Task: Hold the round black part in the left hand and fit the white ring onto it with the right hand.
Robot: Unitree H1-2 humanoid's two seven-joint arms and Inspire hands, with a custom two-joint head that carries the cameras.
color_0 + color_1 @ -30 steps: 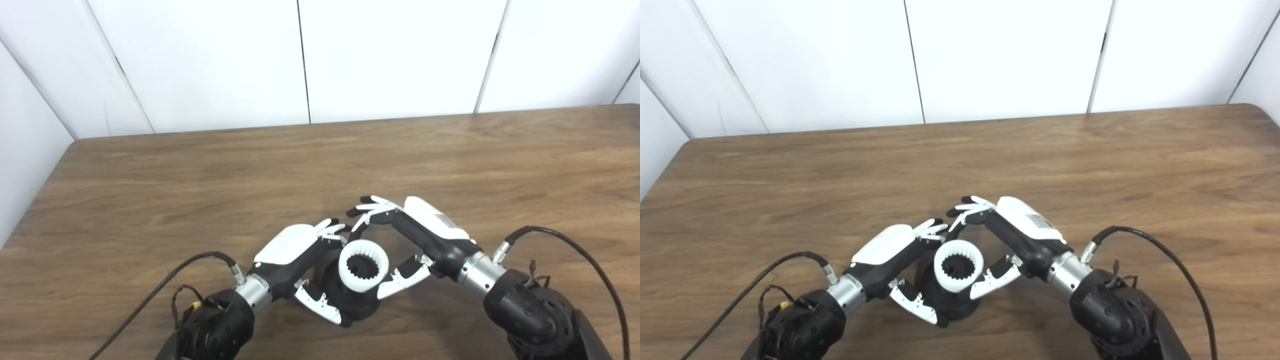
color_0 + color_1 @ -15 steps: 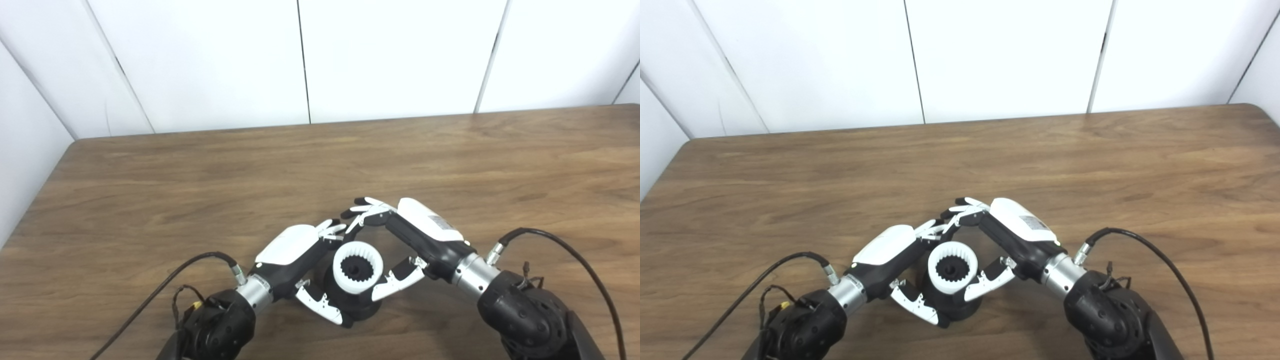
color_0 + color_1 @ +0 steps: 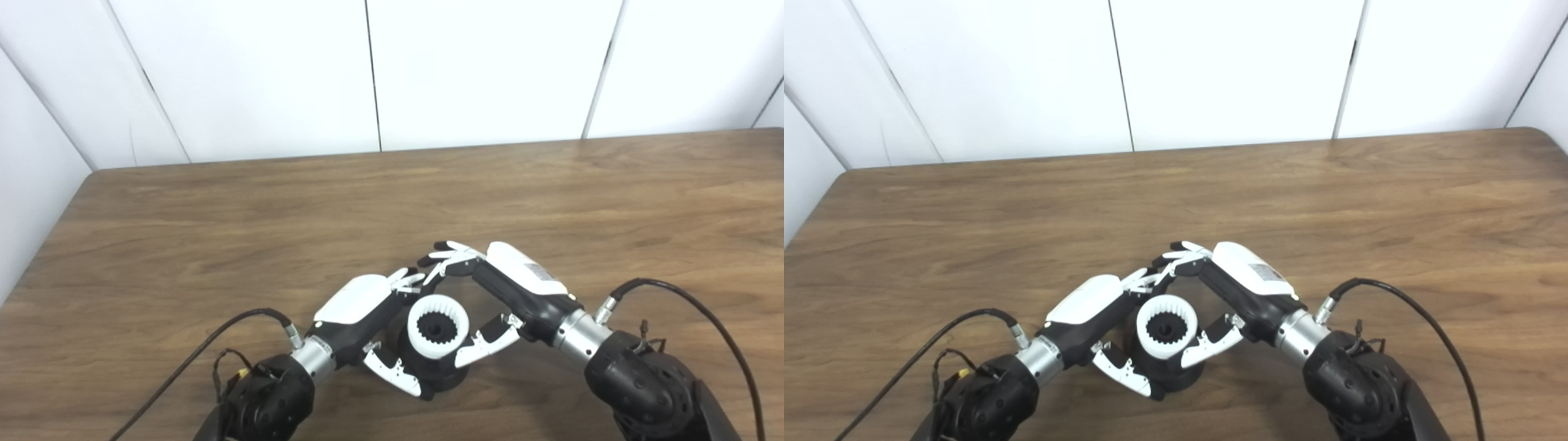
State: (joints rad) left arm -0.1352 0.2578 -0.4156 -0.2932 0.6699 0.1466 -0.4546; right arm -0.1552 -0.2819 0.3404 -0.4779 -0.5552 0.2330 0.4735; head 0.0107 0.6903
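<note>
Closest to the camera, 2 dark arms come up from the bottom edge, each with a black cable (image 3: pixel 704 300) looping off its wrist. The arms lean in toward each other over the wooden table (image 3: pixel 245 208).

Between them stands the round black part (image 3: pixel 438 370), sitting on the table near the front edge. The left hand (image 3: pixel 361 306) is wrapped around it from the left side. Its thumb curls along the front of the part and its fingers go around the back, so this hand is holding the round black part.

The white ring (image 3: pixel 437 326) sits on top of the black part. It has little teeth all around its inside, and a dark toothed middle shows through its hole. The right hand (image 3: pixel 511 288) holds the ring from the right side. Its thumb presses on the near right edge of the ring, and its fingers (image 3: pixel 444 254) arch over the far side.

Farther back, the table is bare brown wood. Behind it stands a white wall (image 3: pixel 478 67) made of tall panels.
</note>
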